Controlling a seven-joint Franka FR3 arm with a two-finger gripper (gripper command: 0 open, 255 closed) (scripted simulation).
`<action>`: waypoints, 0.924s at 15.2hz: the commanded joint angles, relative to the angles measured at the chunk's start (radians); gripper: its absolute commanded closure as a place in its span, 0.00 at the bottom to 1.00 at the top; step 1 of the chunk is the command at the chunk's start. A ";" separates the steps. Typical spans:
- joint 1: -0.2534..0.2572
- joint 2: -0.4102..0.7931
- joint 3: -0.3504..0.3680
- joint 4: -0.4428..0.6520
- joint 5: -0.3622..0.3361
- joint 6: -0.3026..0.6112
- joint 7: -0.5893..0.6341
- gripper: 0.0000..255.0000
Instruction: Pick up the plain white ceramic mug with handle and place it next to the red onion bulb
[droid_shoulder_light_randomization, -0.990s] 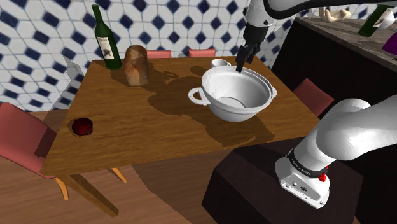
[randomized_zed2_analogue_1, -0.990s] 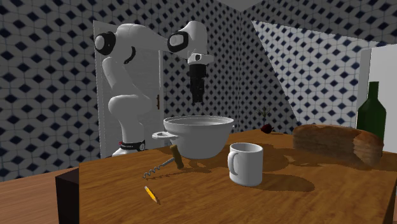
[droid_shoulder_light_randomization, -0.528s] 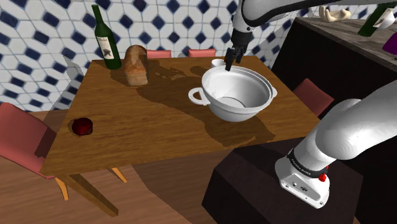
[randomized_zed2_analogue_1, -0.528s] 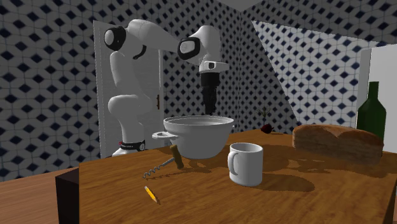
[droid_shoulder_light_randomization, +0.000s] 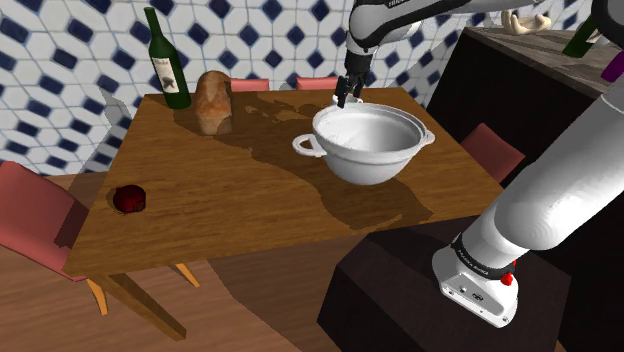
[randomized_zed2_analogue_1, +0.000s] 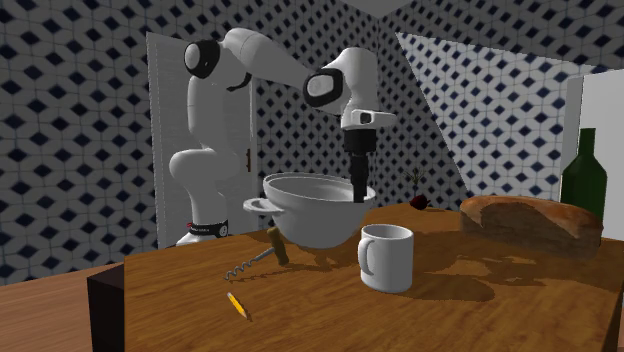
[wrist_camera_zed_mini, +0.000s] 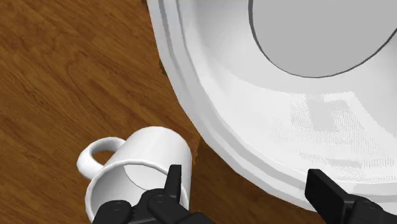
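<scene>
I'm on the reach: gripper, spread apart, hangs over the bowl's rim beside the white mug, far side of the table; next I lower, close.

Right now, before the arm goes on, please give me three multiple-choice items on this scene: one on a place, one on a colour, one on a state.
1. Where is the mug?
A. beside the pot
B. inside the pot
C. held in the air

2. What colour is the bottle on the table?
A. blue
B. green
C. yellow

3. In what state is the gripper?
A. shut on the mug
B. shut on nothing
C. open

Answers:
1. A: the wrist view shows the mug upright on the table, next to the pot's outer wall.
2. B: the shoulder view shows dark green glass.
3. C: the fingers stand apart in the wrist view and clasp nothing.
</scene>
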 joint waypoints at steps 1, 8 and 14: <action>-0.009 0.082 -0.010 0.058 0.009 0.024 -0.019 0.00; -0.031 0.265 -0.019 0.204 0.034 0.062 -0.054 0.00; -0.032 0.304 -0.018 0.179 0.039 0.126 -0.058 0.00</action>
